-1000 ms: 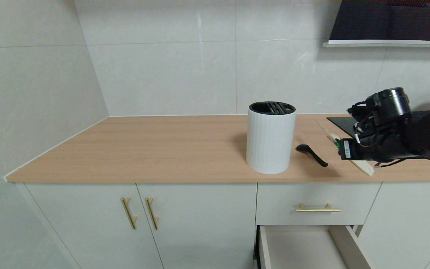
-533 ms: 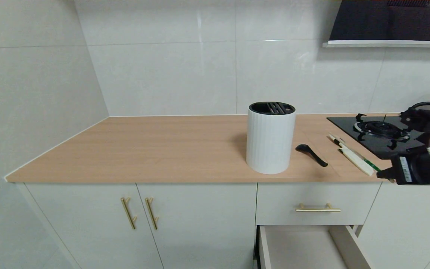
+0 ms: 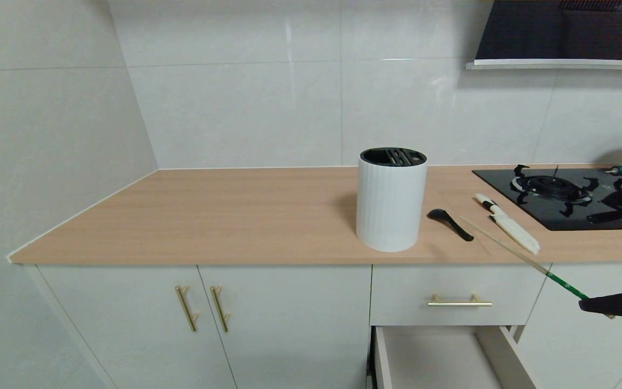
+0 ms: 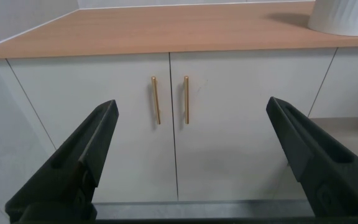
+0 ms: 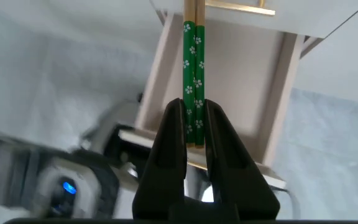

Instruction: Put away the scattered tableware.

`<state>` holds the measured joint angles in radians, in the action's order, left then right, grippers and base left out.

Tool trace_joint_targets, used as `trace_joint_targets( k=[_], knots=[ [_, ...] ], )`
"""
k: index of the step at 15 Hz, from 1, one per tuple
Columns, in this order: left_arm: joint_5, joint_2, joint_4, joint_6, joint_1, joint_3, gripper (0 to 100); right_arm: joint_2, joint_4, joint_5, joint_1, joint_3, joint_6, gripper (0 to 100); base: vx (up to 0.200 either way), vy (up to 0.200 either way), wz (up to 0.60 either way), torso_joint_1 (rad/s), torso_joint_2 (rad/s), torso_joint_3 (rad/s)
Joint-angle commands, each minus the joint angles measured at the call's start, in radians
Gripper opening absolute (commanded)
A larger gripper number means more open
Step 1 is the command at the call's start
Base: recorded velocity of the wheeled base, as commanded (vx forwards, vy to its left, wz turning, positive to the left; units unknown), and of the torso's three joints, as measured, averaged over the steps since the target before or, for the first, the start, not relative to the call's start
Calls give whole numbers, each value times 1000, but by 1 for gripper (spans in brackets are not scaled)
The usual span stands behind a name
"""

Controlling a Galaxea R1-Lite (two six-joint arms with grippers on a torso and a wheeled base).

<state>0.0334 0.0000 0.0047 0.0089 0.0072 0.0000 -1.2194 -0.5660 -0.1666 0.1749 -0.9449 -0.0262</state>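
A pair of wooden chopsticks (image 3: 521,256) with green, flower-printed ends (image 5: 193,74) slants across the counter's front edge. My right gripper (image 3: 592,304) is shut on the green end, in front of the counter at the far right; its fingers (image 5: 174,127) pinch both sticks. A black spoon (image 3: 450,221) and a white-bladed knife (image 3: 507,223) lie on the wooden counter (image 3: 235,216), to the right of the white ribbed utensil holder (image 3: 391,201). My left gripper (image 4: 191,168) hangs open and holds nothing, facing the cabinet doors under the counter.
An open, bare drawer (image 3: 440,356) sits under the shut drawer with a gold handle (image 3: 459,303); the right wrist view has this drawer (image 5: 241,81) beyond the chopsticks. A black gas hob (image 3: 559,194) occupies the counter's right end. Two-door cabinet (image 4: 173,118) with gold handles.
My right arm has come off the counter near the knife and moved out past the front edge, carrying the chopsticks. The spoon, knife and holder have not moved.
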Motion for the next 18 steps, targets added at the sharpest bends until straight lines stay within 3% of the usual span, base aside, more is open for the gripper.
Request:
trace_joint_targets(
  k=[1,7,18],
  knots=[
    [0,0,0,0,0,0,100,11,5,2,2,26,6,0,0,0,0,0,0,0],
    [0,0,0,0,0,0,100,12,41,6,3,95,86,0,0,0,0,-11,22,15],
    [0,0,0,0,0,0,100,-2,136,2,20,190,157,0,0,0,0,-182,452,263]
  ],
)
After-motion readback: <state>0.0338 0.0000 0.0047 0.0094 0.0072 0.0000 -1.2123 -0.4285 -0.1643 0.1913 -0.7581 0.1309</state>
